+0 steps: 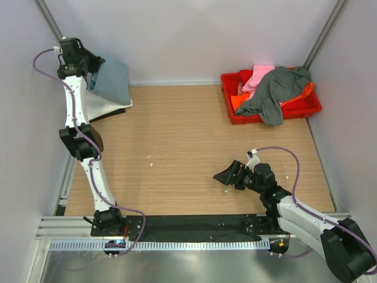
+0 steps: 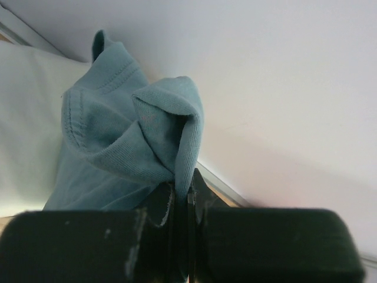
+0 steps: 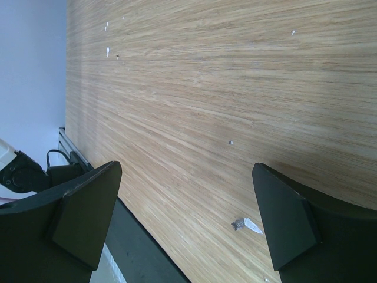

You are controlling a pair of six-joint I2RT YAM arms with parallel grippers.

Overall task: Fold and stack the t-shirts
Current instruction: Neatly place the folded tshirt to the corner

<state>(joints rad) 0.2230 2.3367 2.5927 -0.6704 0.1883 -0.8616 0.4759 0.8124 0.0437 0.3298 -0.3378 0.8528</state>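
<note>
Two arms over a light wood-grain tabletop [image 1: 188,141], white walls around. Left gripper [image 2: 184,197] clenched on a fold of the dusty blue-grey cloth t-shirt [image 2: 118,135], raised at the far-left corner over the white t-shirt [image 1: 103,109]. Right gripper [image 3: 185,218] spread wide, holding nothing, low over wood. Dark grey t-shirt [image 1: 277,91], pink t-shirt [image 1: 259,76] and orange t-shirt [image 1: 237,103] in the red plastic crate [image 1: 247,119], far right.

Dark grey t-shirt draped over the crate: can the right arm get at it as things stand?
Probably yes: the right gripper is open and empty, the dark grey t-shirt lies topmost in the red crate, and only bare table lies between.
</note>
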